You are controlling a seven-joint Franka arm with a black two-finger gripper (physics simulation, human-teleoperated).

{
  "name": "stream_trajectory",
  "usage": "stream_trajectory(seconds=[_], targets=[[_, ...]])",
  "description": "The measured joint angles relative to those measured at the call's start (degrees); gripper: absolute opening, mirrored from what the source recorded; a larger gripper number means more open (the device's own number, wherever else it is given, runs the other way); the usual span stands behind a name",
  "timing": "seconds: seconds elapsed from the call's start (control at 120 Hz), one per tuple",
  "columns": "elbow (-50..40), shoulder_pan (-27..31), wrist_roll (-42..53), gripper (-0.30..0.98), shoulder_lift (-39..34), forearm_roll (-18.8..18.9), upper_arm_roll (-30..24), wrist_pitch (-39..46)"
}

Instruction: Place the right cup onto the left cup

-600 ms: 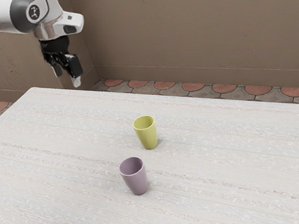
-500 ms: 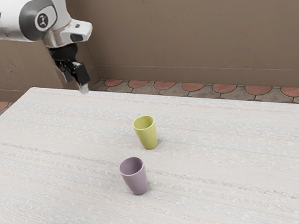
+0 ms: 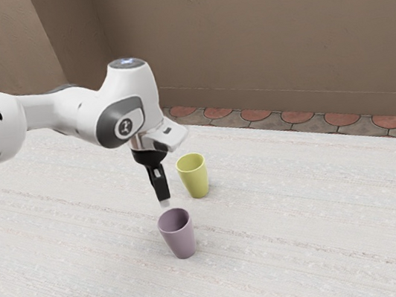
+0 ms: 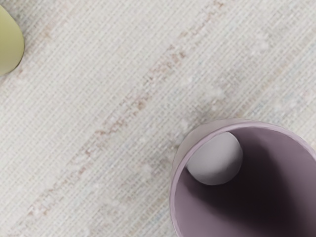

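1. The tapered, smooth purple cup [image 3: 183,243] stands upright on the white, streaked tabletop [image 3: 311,243], mouth up. The wrist view looks down into its dark inside, where a pale round area [image 4: 215,159] shows at the bottom.
2. The black pincer [image 3: 164,202] hangs pointing down just above the purple cup's rim in the exterior view. Whether it is wide or narrow I cannot tell.
3. The tapered yellow-green cup [image 3: 198,183] also stands upright and mouth up, near the purple one but apart from it, farther back in the exterior view. Part of its side shows in the wrist view.
4. The white and grey arm [image 3: 64,113] comes in from the exterior view's left, above the tabletop.
5. Beyond the tabletop lie reddish and grey floor tiles [image 3: 257,114], then a plain brown wall [image 3: 261,25].
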Motion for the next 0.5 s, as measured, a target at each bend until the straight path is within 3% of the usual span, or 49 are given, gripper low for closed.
stream_trajectory(seconds=[0.25,0.5], targets=[[-3.59,0.56,1.51,0.66,2.54,-0.23,-0.15,5.77],[-4.92,0.33,1.64,0.12,2.86,-0.12,-1.24,8.89]])
